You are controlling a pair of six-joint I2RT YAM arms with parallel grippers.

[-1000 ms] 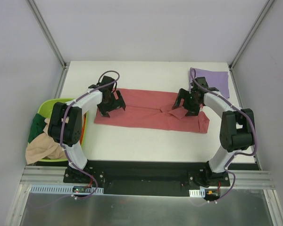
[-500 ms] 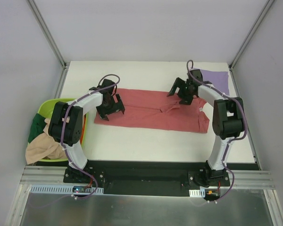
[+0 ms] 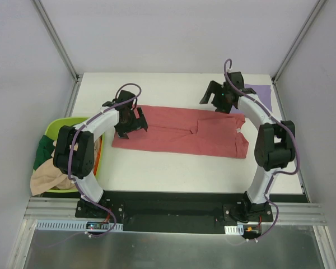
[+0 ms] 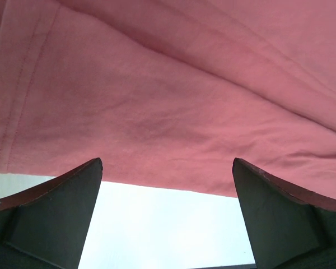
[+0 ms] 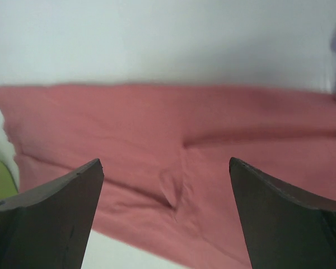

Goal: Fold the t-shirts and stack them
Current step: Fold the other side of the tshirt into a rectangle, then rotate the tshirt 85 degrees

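Seen from above, a red t-shirt (image 3: 179, 131) is lying across the middle of the white table (image 3: 173, 168), already narrowed into a long band running from 9 o'clock to 3 o'clock, so the lengthwise fold appears done and the crosswise fold not yet made.

The left gripper (image 3: 133, 124) is hovering low over the band's 9 o'clock end, its jaws spread wide and holding nothing. Its wrist camera is showing pink-red cloth, with the hem edge and white table between the fingers (image 4: 56, 207), probably lining up a pinch on that end.

The right gripper (image 3: 214, 100) is hanging higher, over the far edge of the shirt near 1 o'clock, jaws likewise wide and empty; from its own view most of the band is spread out below it (image 5: 165, 162).

A purple t-shirt (image 3: 261, 92) is sitting folded at the 2 o'clock corner, seemingly the start of the stack, partly hidden by the right arm. Off the table at 8 o'clock, a green basket (image 3: 73, 121) is holding crumpled garments (image 3: 47, 176) that are likely waiting their turn.
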